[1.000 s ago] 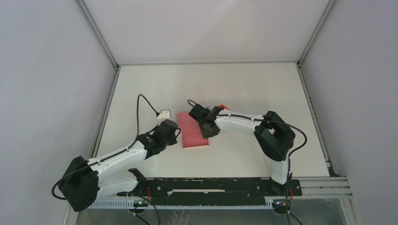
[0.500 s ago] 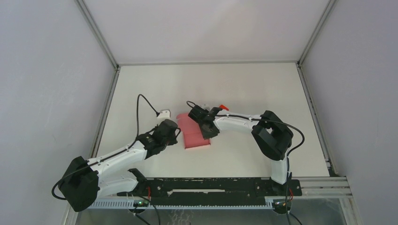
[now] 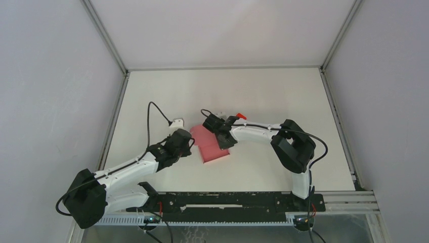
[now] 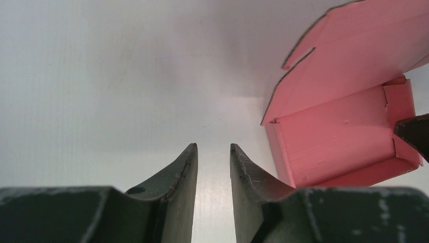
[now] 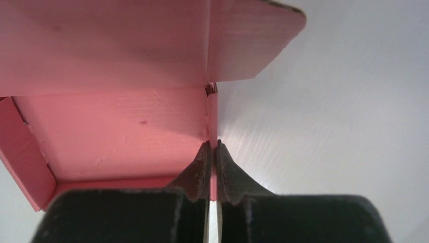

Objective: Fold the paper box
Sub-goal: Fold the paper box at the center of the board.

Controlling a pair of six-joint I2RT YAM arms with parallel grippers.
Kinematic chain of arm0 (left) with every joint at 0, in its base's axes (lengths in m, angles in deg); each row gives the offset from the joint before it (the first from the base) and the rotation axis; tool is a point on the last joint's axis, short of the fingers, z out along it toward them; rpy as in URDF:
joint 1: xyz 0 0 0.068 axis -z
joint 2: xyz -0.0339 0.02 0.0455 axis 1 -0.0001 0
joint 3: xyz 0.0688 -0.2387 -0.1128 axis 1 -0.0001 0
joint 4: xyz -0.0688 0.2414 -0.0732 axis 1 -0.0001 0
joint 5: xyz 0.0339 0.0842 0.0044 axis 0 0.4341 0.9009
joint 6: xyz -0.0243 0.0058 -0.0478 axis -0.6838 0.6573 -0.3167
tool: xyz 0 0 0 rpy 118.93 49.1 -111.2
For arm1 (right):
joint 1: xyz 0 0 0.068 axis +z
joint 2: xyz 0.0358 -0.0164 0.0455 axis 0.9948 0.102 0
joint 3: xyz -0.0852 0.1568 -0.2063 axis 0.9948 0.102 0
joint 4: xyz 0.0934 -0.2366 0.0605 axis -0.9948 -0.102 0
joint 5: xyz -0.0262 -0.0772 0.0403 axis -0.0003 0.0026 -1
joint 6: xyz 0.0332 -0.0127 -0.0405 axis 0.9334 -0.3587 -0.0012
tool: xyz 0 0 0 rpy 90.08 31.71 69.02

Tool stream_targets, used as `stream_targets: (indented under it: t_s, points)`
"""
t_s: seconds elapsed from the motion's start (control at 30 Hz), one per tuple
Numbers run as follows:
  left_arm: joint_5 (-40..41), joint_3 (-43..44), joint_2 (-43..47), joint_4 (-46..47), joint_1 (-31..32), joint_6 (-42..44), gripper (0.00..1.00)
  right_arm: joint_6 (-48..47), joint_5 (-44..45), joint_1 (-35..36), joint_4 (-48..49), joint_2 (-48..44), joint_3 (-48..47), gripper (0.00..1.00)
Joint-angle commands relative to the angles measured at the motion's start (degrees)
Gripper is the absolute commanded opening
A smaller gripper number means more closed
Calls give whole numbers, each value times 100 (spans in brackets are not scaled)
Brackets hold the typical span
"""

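Note:
The paper box is a pink cardboard piece lying on the white table between the two arms, partly folded with low walls raised. In the right wrist view its floor shows with a flap above. My right gripper is shut on the thin right side wall, and in the top view it sits over the box's right part. My left gripper is slightly open and empty, with bare table between the fingers. The box lies just to its right. In the top view the left gripper is at the box's left edge.
A tiny red block shows by the right arm's forearm. The left gripper's own small white camera on a black cable sticks out behind it. Metal rails edge the white table, and grey walls stand around it.
The box has turned a little and its near edge has shifted right and toward me, with the right gripper holding it. The left arm has barely moved.

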Motion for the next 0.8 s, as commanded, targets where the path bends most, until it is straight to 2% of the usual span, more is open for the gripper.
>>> stream_targets:
  t_s: [0.0, 0.37, 0.77]
  points:
    - [-49, -86, 14, 201, -54, 42, 35, -61, 497, 78, -155, -34, -229, 4]
    - [-108, -60, -62, 267, -48, 77, 35, -182, 1864, 269, -725, 205, -234, 2]
    - [-158, 10, -189, 308, -51, 121, 35, -145, 2410, 356, -874, 535, -229, 1]
